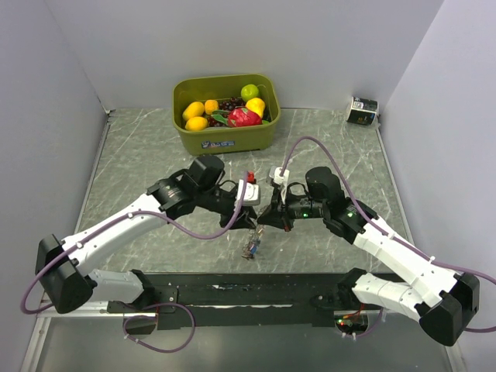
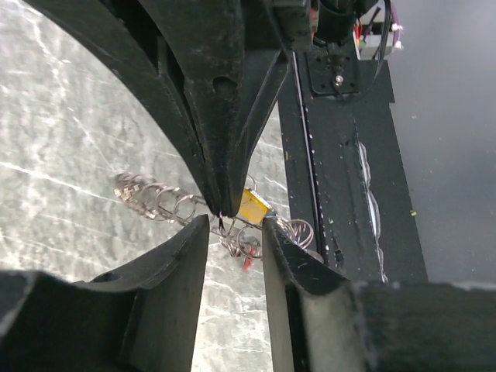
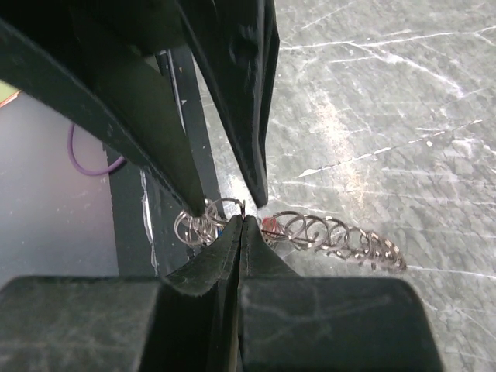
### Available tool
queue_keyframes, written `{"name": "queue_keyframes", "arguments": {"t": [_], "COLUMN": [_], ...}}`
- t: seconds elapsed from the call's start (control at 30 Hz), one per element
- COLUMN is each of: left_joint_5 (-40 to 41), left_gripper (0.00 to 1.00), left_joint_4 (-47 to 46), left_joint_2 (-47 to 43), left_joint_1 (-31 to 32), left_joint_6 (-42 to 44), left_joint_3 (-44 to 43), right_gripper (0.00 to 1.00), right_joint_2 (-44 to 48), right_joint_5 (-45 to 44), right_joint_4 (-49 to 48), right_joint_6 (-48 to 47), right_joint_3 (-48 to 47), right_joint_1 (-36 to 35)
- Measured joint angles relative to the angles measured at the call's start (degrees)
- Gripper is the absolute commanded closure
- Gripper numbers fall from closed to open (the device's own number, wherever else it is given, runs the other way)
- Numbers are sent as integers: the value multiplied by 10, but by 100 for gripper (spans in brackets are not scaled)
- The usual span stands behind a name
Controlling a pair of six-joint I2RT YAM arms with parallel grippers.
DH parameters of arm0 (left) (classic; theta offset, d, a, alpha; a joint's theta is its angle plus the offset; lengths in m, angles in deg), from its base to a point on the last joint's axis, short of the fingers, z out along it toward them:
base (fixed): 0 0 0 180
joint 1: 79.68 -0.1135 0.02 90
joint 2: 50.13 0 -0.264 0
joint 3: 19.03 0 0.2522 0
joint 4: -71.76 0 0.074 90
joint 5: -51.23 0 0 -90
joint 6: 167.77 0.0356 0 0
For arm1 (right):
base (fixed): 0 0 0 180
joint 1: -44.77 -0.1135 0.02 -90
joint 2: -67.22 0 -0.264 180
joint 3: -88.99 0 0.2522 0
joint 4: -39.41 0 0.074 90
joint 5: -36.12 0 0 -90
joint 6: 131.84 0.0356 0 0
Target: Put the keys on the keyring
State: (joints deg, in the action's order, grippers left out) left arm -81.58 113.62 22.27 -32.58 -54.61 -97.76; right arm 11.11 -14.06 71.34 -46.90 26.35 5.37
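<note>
Left gripper (image 2: 235, 226): my fingers stand partly open and straddle the keyring chain (image 2: 155, 198), a string of linked silver wire loops. I cannot tell whether either pad touches wire.
Right gripper (image 3: 242, 225): my fingers are fully closed, with the tips pinching one loop of the keyring chain.
Keys (image 1: 252, 248): small metal keys with coloured plastic heads, bunched on the chain just below both grippers. I cannot tell whether they hang or rest on the grey marbled table (image 1: 139, 155).
Heads in view: a yellow head (image 2: 254, 205) sits just beside the right tips and a red head (image 2: 246, 263) lies lower.
Step, judged: passing the chain from the right gripper to the left.
Risk 1: the wire slips from the right pinch and the chain drops. Cause: contact only at the very tips.
Risk 2: the left fingers close on several loops at once. Cause: the loops overlap.
Risk 3: the fingertips collide. Cause: both grippers work almost touching.
</note>
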Motion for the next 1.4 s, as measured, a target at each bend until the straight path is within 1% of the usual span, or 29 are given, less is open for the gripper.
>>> {"name": "queue_keyframes", "arguments": {"t": [0.13, 0.17, 0.23, 0.27, 0.3, 0.53, 0.67, 0.7, 0.77, 0.8, 0.9, 0.93, 1.0, 1.27, 1.4], "left_joint_5": [0, 0, 0, 1, 2, 1, 3, 4, 7, 9, 16, 18, 24, 61, 74], "left_gripper": [74, 80, 87, 95, 99, 99, 99, 99, 99, 99, 99, 99, 99, 99, 99], "left_joint_4": [1, 1, 1, 1, 2, 11, -3, -16, -40, -53, -89, -99, -130, -255, -292], "left_joint_2": [18, 21, 24, 25, 25, 29, 25, 21, 9, 2, -15, -19, -28, -73, -92], "left_joint_1": [5, 5, 5, 5, 5, 5, 5, 5, 6, 6, 6, 6, 6, 6, 6], "left_joint_6": [-1, 0, 1, 2, 1, 3, -2, -5, -14, -19, -36, -42, -55, -108, -122], "left_joint_3": [0, 0, -1, -1, -2, -16, -10, -3, 15, 27, 56, 62, 80, 159, 179], "right_gripper": [100, 100, 100, 100, 100, 99, 84, 77, 68, 61, 49, 47, 44, 43, 43], "right_joint_2": [1, 1, 2, 3, 4, 14, 19, 22, 29, 32, 45, 48, 53, 61, 69], "right_joint_5": [0, 1, 0, 1, 2, 3, -2, -5, -13, -15, -26, -29, -37, -55, -72], "right_joint_4": [-1, -1, -1, 0, 0, -1, -1, -2, -7, -12, -24, -26, -29, -31, -34], "right_joint_6": [0, 0, 0, 0, 0, -4, -2, -1, 4, 5, 11, 12, 14, 23, 26], "right_joint_3": [0, 0, 0, 0, 0, 0, 1, 2, 2, 2, 2, 2, 2, 5, 17], "right_joint_1": [0, 0, 0, 0, 0, 0, 0, 0, 0, 0, 0, 0, 0, 0, 0]}}
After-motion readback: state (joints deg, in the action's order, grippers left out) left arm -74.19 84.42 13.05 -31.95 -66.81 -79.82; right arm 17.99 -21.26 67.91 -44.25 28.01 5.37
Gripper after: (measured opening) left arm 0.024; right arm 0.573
